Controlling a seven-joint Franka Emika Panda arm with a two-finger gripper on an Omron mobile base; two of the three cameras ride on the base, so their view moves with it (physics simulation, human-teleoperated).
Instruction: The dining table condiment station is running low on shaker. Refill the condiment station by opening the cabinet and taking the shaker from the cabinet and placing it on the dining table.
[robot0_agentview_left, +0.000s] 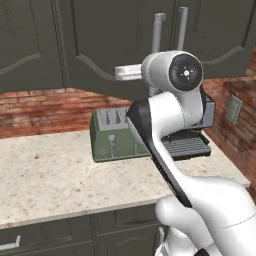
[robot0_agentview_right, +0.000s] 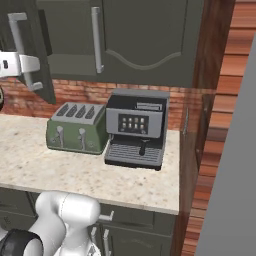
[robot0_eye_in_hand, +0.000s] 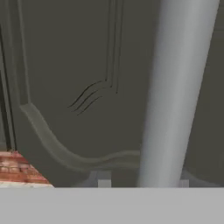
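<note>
The dark grey-green cabinet hangs over the counter. One door stands swung out, seen nearly edge-on in the right base view. My gripper is at that door's pale bar handle, below its middle. In the left base view the hand juts left from the wrist below the visible part of the handle. The hand view looks straight at the door panel, with the handle very close and right of centre. The fingertips are too hidden to show how the jaws stand. The shaker is hidden and the dining table is out of view.
A green toaster and a black coffee machine stand on the beige counter under the cabinet. A red brick wall runs behind them. A brown side panel closes the counter's right end.
</note>
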